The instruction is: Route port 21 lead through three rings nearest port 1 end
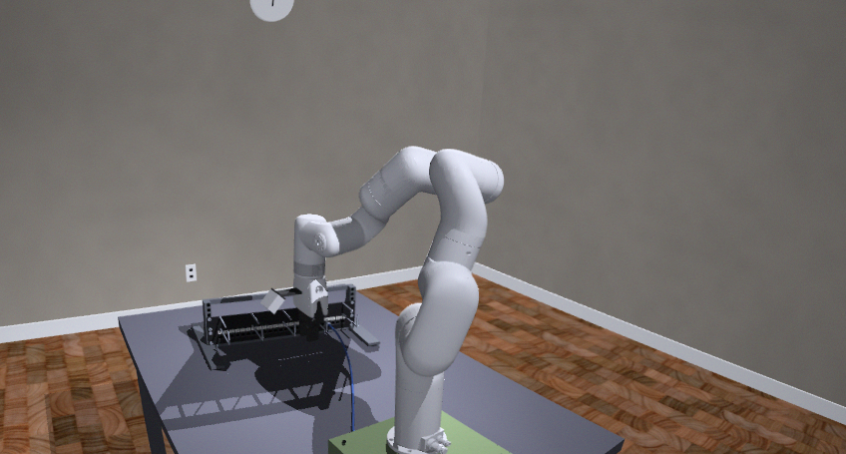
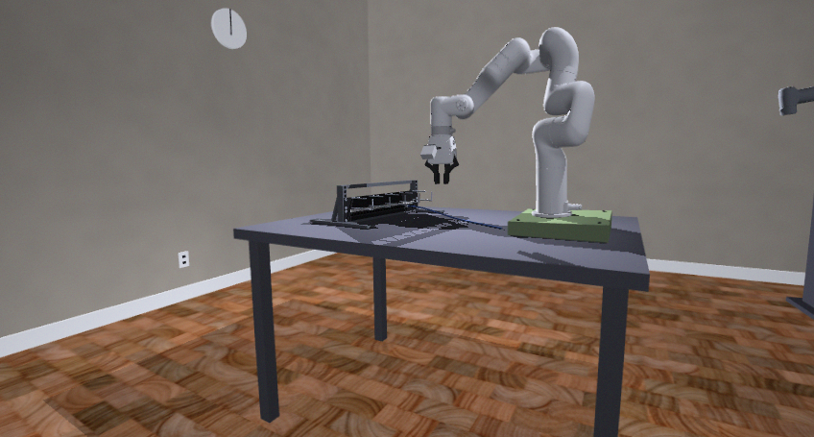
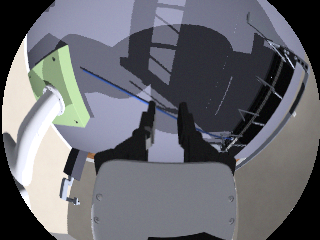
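Observation:
The black rack [image 1: 235, 300] [image 2: 341, 198] [image 3: 288, 96] with the patch panel and cable manager stands on the far part of the table [image 1: 504, 402] [image 2: 434, 253]. The blue lead [image 1: 350, 384] [image 2: 476, 222] [image 3: 110, 82] leaves the rack's end nearest the arm and lies along the table towards the arm's base. It does not run through the rings [image 1: 254, 332]. My gripper [image 1: 313, 324] [image 2: 441, 178] [image 3: 167, 110] hangs in the air above that end of the rack and the lead. Its fingers stand close together with only a narrow gap, and nothing is between them.
The arm's green base plate [image 1: 364, 440] [image 2: 562, 225] [image 3: 63, 87] sits at the near table end; the lead's free end lies next to it. The rack's long feet [image 1: 366, 338] stick out on the table. A second stand [image 2: 800, 98] shows at the right edge.

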